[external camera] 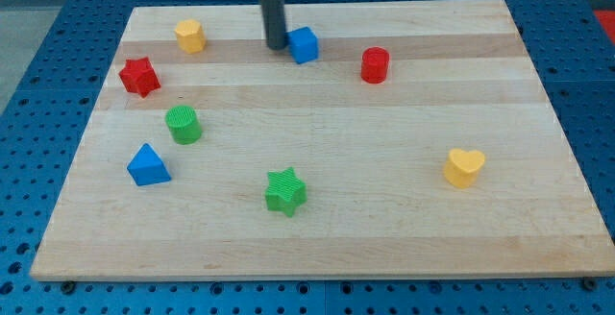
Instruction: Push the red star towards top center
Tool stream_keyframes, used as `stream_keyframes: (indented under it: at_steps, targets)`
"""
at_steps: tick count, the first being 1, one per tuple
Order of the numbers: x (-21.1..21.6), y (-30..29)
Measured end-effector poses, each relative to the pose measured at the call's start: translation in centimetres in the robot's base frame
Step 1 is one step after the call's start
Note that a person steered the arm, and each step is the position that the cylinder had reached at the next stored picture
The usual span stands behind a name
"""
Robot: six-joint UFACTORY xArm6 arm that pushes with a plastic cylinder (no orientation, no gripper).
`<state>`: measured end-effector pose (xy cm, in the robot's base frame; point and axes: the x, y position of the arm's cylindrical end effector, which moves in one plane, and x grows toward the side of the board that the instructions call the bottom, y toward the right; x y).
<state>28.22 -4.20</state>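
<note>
The red star point(139, 76) lies near the board's left edge, in the upper part of the view. My tip point(276, 45) stands near the top centre, touching or nearly touching the left side of a blue cube point(304, 44). The tip is well to the right of the red star and a little higher in the view. A yellow hexagon block point(190, 36) lies between them, up and to the right of the star.
A red cylinder point(375, 65) sits right of the blue cube. A green cylinder point(183, 124) and a blue triangle point(148, 165) lie below the star. A green star point(285, 191) is at bottom centre, a yellow heart point(464, 167) at right. The wooden board point(384, 229) rests on a blue surface.
</note>
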Motion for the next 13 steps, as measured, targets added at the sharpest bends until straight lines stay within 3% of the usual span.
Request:
stream_keyframes:
  at_steps: [2,3,4,8,10,11,12,13]
  targets:
    - [-1.0,5.7]
    - [7.0,7.3]
    - [10.5,8.1]
    - [11.0,-22.6]
    - [6.7,-22.0]
    - [6.5,-26.2]
    - [3.8,-22.5]
    - [4.4,-15.4]
